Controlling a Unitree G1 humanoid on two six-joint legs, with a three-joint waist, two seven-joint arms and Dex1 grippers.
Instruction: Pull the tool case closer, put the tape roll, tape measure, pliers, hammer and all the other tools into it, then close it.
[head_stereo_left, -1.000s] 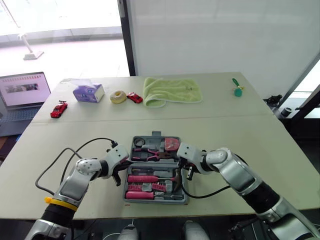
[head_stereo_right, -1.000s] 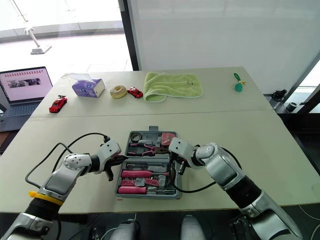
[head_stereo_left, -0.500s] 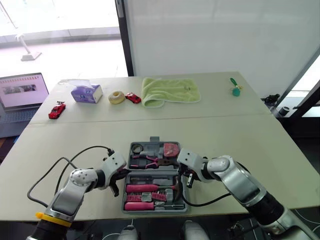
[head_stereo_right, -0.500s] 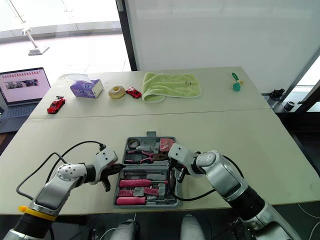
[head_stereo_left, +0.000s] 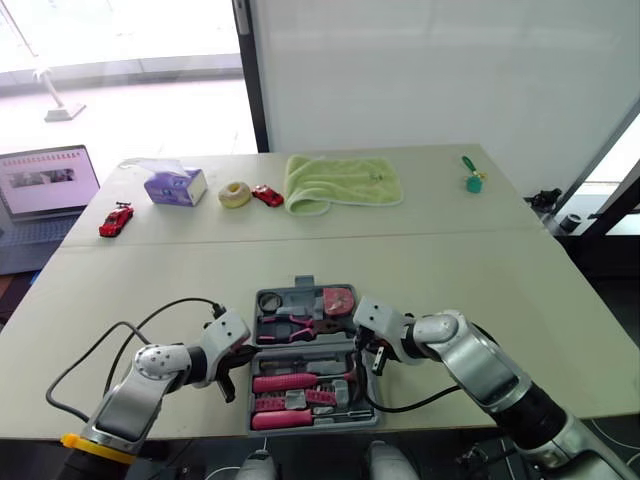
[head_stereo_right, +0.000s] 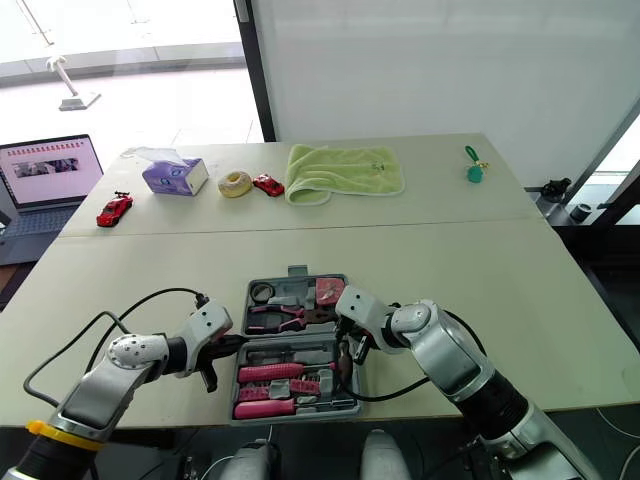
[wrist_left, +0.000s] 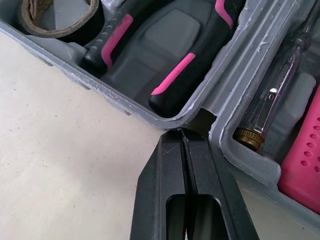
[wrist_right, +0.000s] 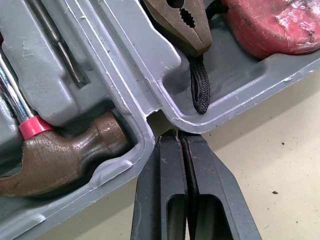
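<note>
- The grey tool case (head_stereo_left: 303, 285) lies wide open and flat on the table (head_stereo_left: 480, 270), at the near edge, right between the two arms.
- The left claw (wrist_left: 184, 137) is squeezed tight, with no gap and nothing in it. Its tip touches the notch where the two halves join, at 9 o'clock on the case.
- The right claw (wrist_right: 177, 137) is squeezed tight too (nothing in it either). Its tip touches the same kind of notch at 3 o'clock on the case.
- In the 12 o'clock half, the tape roll (wrist_left: 60, 15) sits at the 9 o'clock end. The pliers (head_stereo_left: 290, 320) with pink and black handles lie in the middle. The red tape measure (wrist_right: 270, 25) sits at the 3 o'clock end.
- In the 6 o'clock half, the hammer (wrist_right: 65, 160) lies with its brown head by the right claw. A see-through screwdriver (wrist_left: 280, 85) and more pink tools lie there as well.
- Far off at 12 o'clock lies a green towel (head_stereo_left: 343, 182).
- Toward 11 o'clock are a small red car (head_stereo_left: 267, 195), a pale ring (head_stereo_left: 236, 194) and a purple tissue box (head_stereo_left: 176, 186).
- At 10 o'clock are another red toy car (head_stereo_left: 117, 220) and a laptop (head_stereo_left: 48, 182).
- At 1 o'clock lies a little green thing (head_stereo_left: 473, 178); I cannot tell what it is.
</note>
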